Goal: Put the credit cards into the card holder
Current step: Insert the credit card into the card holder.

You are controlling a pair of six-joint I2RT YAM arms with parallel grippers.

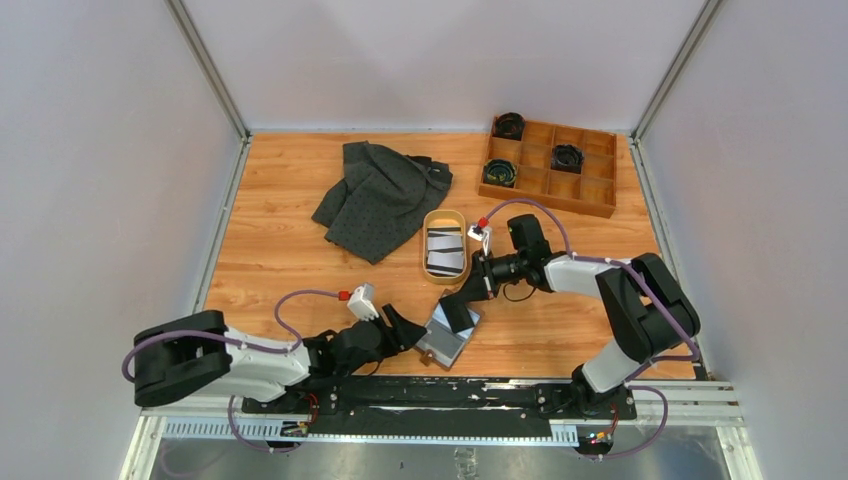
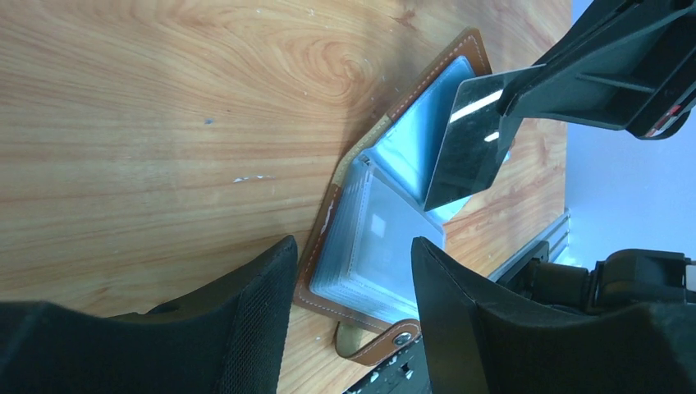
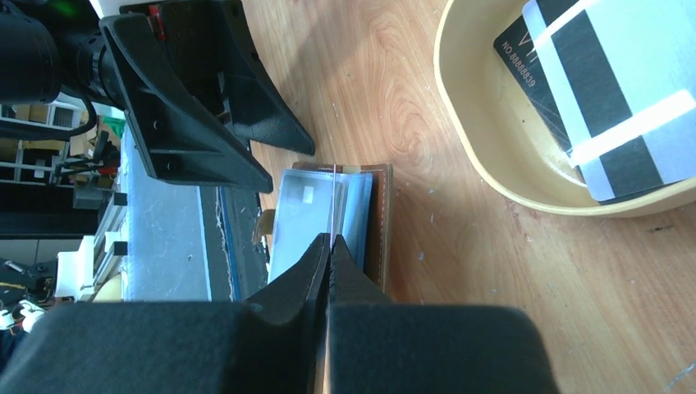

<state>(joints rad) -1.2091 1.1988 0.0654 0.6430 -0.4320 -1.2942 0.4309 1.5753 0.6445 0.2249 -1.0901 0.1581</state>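
The card holder (image 1: pixel 446 345) lies open near the table's front edge, brown leather (image 2: pixel 328 222) with clear sleeves showing. My left gripper (image 2: pixel 353 240) is open, one finger on each side of the holder's near end; contact with it is unclear. My right gripper (image 1: pixel 462 297) is shut on a dark credit card (image 2: pixel 464 139), tilted, with its lower corner over the open sleeves. In the right wrist view that credit card (image 3: pixel 334 197) shows edge-on ahead of the right gripper (image 3: pixel 330 242), above the card holder (image 3: pixel 379 222). More striped credit cards (image 1: pixel 445 250) lie in the oval tray.
An oval tan tray (image 1: pixel 424 250) sits just behind the holder. A dark grey cloth (image 1: pixel 385 195) lies crumpled at the back left. A wooden compartment box (image 1: pixel 597 185) with black coiled items stands at the back right. The metal rail (image 1: pixel 440 395) runs along the front edge.
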